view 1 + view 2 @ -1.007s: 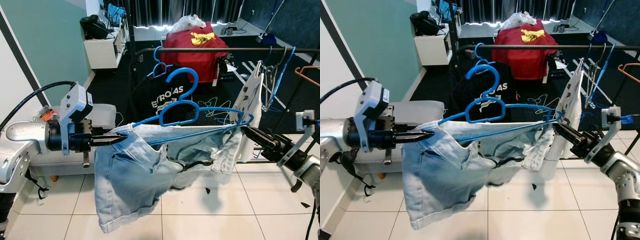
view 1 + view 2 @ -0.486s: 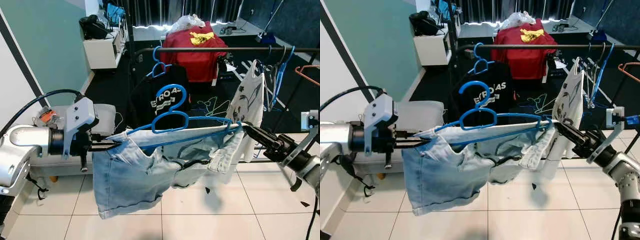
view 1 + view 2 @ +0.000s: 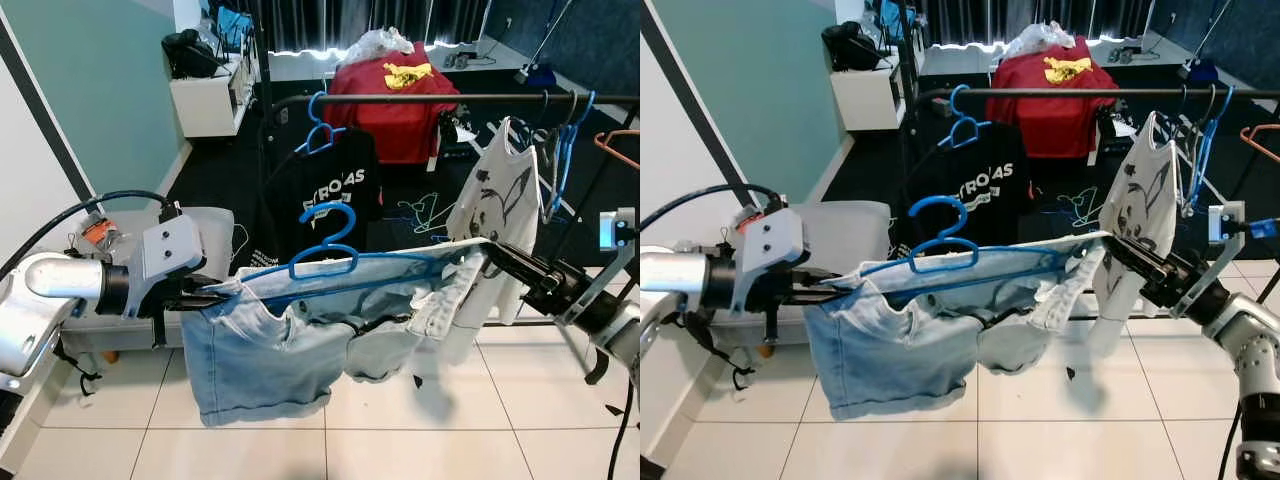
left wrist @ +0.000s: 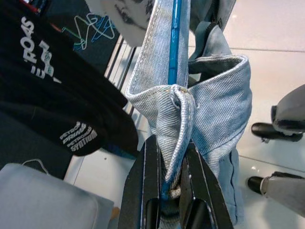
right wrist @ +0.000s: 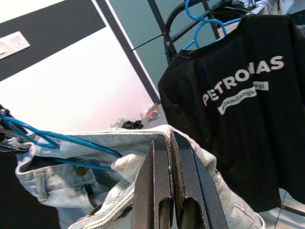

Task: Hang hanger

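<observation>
The left gripper (image 4: 164, 157) has its two black fingers pressed together on a bunched fold of the light-blue denim shorts (image 3: 270, 345), with the end of the blue hanger (image 3: 330, 262) caught between them. The right gripper (image 5: 167, 148) is likewise pinched nearly flat on the opposite end of the waistband. The left arm reaches in from the robot's left at about chest height, its forearm roughly level and its fingers pointing inward toward the right arm. The right arm extends from the robot's right, tilted slightly upward toward the garment. Between them the shorts are stretched out in the air on the hanger, sagging below its bar, and the hanger's hook stands upright above the middle. The hanger is in front of and below the dark clothes rail (image 3: 450, 99), apart from it. On that rail hang a black Petronas T-shirt (image 3: 320, 195) and a white printed top (image 3: 495, 195).
</observation>
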### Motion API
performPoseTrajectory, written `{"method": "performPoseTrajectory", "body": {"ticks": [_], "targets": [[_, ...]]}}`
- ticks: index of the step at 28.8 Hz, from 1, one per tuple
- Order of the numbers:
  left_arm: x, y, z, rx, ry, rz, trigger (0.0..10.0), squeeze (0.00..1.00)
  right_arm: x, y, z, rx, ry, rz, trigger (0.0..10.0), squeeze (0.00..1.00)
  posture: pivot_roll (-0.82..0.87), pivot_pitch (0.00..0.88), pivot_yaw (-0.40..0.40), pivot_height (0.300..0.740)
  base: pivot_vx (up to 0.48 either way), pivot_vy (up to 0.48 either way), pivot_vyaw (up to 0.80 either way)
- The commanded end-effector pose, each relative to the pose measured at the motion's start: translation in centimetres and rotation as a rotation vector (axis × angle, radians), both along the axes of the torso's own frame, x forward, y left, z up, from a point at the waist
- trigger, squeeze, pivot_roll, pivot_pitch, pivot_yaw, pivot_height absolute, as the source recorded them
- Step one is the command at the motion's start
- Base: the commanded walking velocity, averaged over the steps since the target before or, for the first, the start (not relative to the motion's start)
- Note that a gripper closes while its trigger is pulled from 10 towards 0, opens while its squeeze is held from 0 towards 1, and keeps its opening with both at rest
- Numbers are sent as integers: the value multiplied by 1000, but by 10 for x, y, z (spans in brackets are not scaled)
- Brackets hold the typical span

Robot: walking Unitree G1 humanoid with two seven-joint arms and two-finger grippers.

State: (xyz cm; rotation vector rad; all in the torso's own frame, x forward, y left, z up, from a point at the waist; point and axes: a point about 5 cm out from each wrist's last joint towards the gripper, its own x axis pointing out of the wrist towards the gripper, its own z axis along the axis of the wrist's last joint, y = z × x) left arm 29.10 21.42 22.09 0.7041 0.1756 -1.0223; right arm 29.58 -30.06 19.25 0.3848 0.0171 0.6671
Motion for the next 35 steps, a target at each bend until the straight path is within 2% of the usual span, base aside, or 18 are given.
{"method": "performPoseTrajectory", "body": {"ticks": [1, 3, 4, 7, 11, 14, 17, 18, 19, 21, 23, 25, 26, 28, 30, 32, 33, 35], "targets": [[1, 40, -12, 144, 87, 207, 0, 0, -7, -23, 21, 3, -71, -103, 0, 0, 21, 0, 50, 740, 0, 0, 0], [3, 40, -13, 134, 92, 225, 0, 0, -6, -17, 22, -7, -75, -74, 0, 0, 21, 0, 51, 740, 0, 0, 0], [4, 37, -13, 120, 97, 237, 0, 0, -6, -9, 23, -26, -76, -38, 0, 0, 19, 0, 52, 740, 0, 0, 0], [5, 35, -13, 110, 100, 243, 0, 0, -5, -3, 23, -39, -76, -15, 0, 0, 19, 0, 52, 740, 0, 0, 0], [5, 35, -13, 110, 100, 243, 0, 0, -5, -3, 23, -39, -76, -15, 0, 0, 19, 0, 52, 740, 0, 0, 0], [3, 33, -17, 176, 140, 240, 0, 0, 0, 34, 5, -234, 6, 104, 0, 0, 25, 2, 49, 740, 0, 0, 0], [2, 33, -17, 190, 144, 242, 0, 0, 2, 42, -3, -283, 34, 119, 0, 0, 25, 1, 48, 740, 0, 0, 0], [2, 33, -17, 196, 143, 243, 0, 0, 3, 46, -8, -318, 52, 122, 0, 0, 25, 1, 48, 740, 0, 0, 0], [1, 30, -15, 190, 136, 238, 0, 0, 3, 50, -19, -428, 88, 121, 0, 0, 24, 1, 48, 740, 0, 0, 0], [1, 30, -15, 190, 136, 238, 0, 0, 3, 50, -19, -428, 88, 121, 0, 0, 24, 1, 48, 740, 0, 0, 0], [3, 19, -9, 147, 115, 231, 0, 0, 7, 62, -32, -517, 115, 114, 0, 0, 24, 1, 47, 740, 0, 0, 0], [3, 19, -9, 147, 115, 231, 0, 0, 7, 62, -32, -517, 115, 114, 0, 0, 24, 1, 47, 740, 0, 0, 0], [4, 12, -6, 94, 110, 229, 0, 0, 9, 68, -33, -526, 109, 104, 0, 0, 27, 1, 45, 740, 0, 0, 0], [4, 12, -6, 94, 110, 229, 0, 0, 9, 68, -33, -526, 109, 104, 0, 0, 27, 1, 45, 740, 0, 0, 0], [5, -7, 1, -48, 105, 211, 0, 0, 20, 84, -23, -436, 44, 42, 0, 0, 24, 0, 46, 740, 0, 0, 0], [5, -7, 1, -48, 105, 211, 0, 0, 20, 84, -23, -436, 44, 42, 0, 0, 24, 0, 46, 740, 0, 0, 0], [5, -18, 4, -122, 93, 189, 0, 0, 24, 97, -17, -366, 7, 31, 0, 0, 24, 0, 45, 740, 0, 0, 0], [2, -34, 7, -191, 50, 107, 0, 0, 27, 116, -7, -256, -56, 31, 0, 0, 25, 0, 43, 740, 0, 0, 0]]}}
